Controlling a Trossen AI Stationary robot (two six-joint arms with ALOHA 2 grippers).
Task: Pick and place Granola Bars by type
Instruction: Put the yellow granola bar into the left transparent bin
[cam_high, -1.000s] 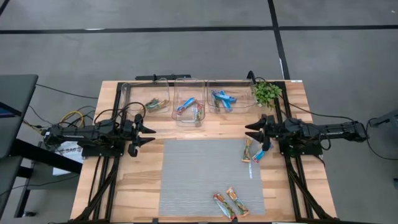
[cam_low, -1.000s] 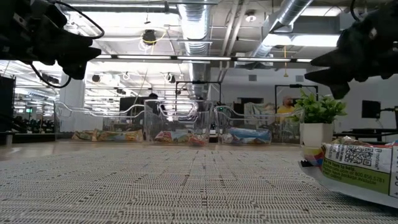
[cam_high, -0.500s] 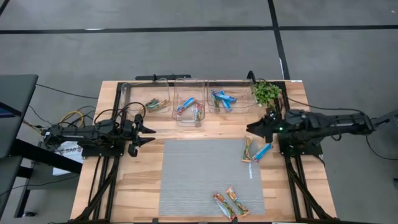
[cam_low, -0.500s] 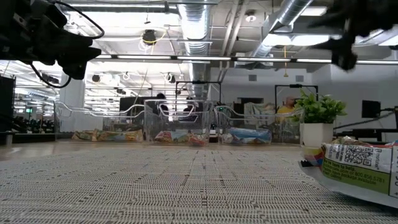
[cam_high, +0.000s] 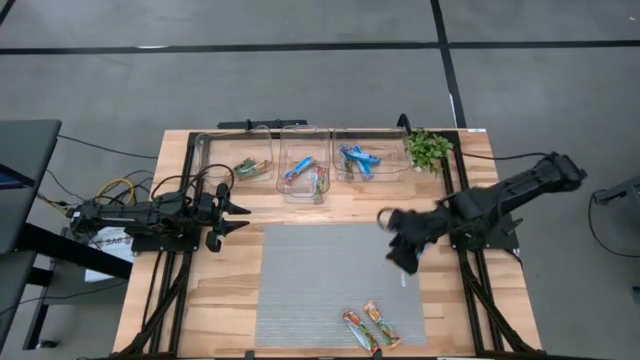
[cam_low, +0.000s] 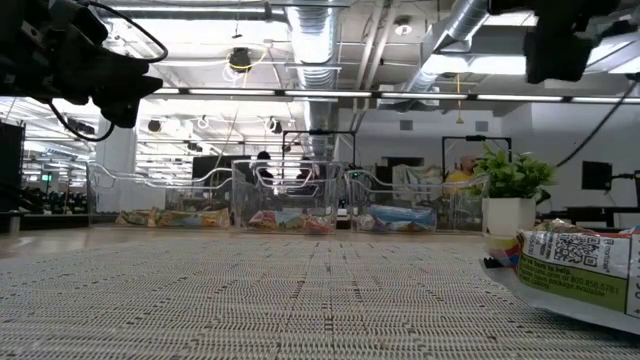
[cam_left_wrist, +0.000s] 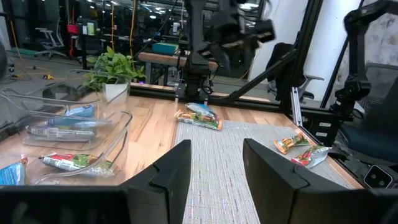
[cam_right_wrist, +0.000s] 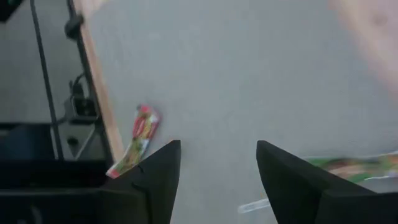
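Note:
Two granola bars lie on the grey mat (cam_high: 320, 290) by its right edge: a green one (cam_left_wrist: 198, 118) with a blue one (cam_left_wrist: 200, 108) beside it. My right gripper (cam_high: 401, 250) hangs open above them, tipped down, and hides them in the high view. Two more bars (cam_high: 371, 328) lie at the mat's near edge. Other bars rest in the three clear bins (cam_high: 305, 176) at the far side. My left gripper (cam_high: 238, 212) waits open and level at the left, off the mat.
A small green plant in a white pot (cam_high: 428, 148) stands at the far right, beside the bins. The metal frame rails (cam_high: 470, 290) run along both sides of the wooden table. Cables lie beyond the left edge.
My right gripper has risen from its level rest by the right edge, swung out toward the table's left and near side over the mat, and tipped to point steeply down. The bars have kept their places.

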